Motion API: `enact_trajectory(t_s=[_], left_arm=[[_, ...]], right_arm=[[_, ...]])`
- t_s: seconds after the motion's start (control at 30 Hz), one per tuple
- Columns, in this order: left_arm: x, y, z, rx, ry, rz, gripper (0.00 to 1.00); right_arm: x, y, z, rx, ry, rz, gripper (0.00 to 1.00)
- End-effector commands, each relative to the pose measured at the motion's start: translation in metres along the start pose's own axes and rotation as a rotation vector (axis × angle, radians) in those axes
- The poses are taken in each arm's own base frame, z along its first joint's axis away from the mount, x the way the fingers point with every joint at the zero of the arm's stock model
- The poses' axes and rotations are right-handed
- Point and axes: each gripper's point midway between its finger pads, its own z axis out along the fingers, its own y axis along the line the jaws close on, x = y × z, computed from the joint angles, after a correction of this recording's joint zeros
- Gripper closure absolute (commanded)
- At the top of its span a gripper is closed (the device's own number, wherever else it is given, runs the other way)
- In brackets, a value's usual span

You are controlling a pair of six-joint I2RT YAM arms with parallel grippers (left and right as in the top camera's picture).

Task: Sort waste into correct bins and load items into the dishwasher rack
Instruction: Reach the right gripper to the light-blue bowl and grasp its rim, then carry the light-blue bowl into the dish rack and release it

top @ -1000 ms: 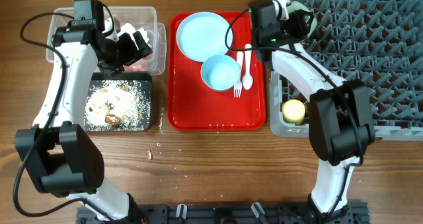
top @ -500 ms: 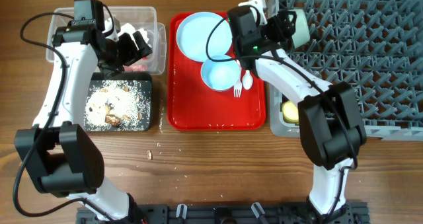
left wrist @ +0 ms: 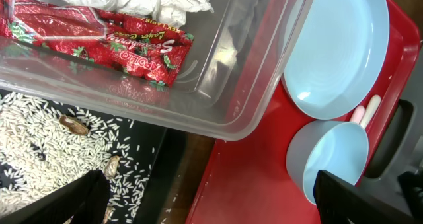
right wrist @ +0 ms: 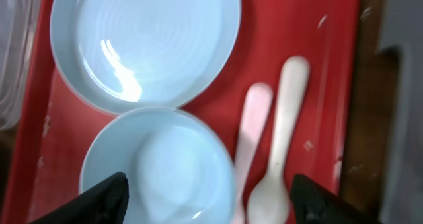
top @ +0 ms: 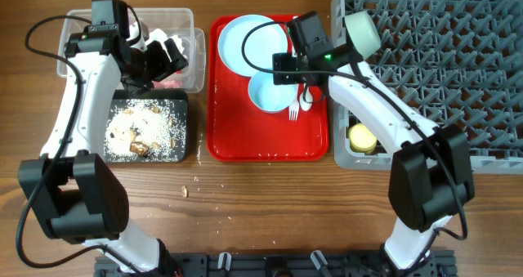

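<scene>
My left gripper is open and empty, over the near edge of the clear tub, between it and the red tray; it also shows in the left wrist view. The tub holds the crumpled wrapper with red print. The black tray holds rice and brown scraps. My right gripper is open and empty above the blue bowl; the right wrist view shows it over that bowl, beside the fork and spoon. The blue plate lies behind. The green bowl and yellow cup are in the grey rack.
The flat red serving tray sits between the bins and the rack. A few loose scraps lie on the wooden table in front of the black tray.
My right gripper has moved left from the rack's corner to above the blue bowl on the red tray, leaving the green bowl standing in the rack. The left arm has not moved.
</scene>
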Motion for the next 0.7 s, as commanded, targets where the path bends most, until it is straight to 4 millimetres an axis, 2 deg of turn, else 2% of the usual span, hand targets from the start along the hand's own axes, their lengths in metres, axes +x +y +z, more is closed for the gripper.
enact_trajectory(t_s=[0.0,0.07,0.2,0.3,0.47,0.57,0.67], left_arm=[[-0.003,0.002,-0.003,-0.004,-0.011,-0.001,0.0],[-0.003,0.002,-0.003,-0.004,-0.011,-0.001,0.0],[-0.003,0.002,-0.003,-0.004,-0.011,-0.001,0.0],[-0.003,0.002,-0.003,-0.004,-0.011,-0.001,0.0],[-0.003,0.002,-0.003,-0.004,-0.011,-0.001,0.0],[-0.003,0.002,-0.003,-0.004,-0.011,-0.001,0.0],[-0.003,0.002,-0.003,-0.004,-0.011,-0.001,0.0]], right_arm=[[0.033,0.008,0.026,-0.038,0.14,0.16,0.31],[0.04,0.006,0.034,-0.025,0.166,0.184,0.32],[0.041,0.005,0.035,-0.018,0.17,0.226,0.43],[0.052,0.003,0.047,-0.007,0.211,0.236,0.5],[0.059,0.007,0.052,-0.04,0.249,0.262,0.74],[0.06,0.007,0.051,-0.039,0.253,0.264,0.93],[0.061,0.007,0.051,-0.041,0.257,0.264,0.96]])
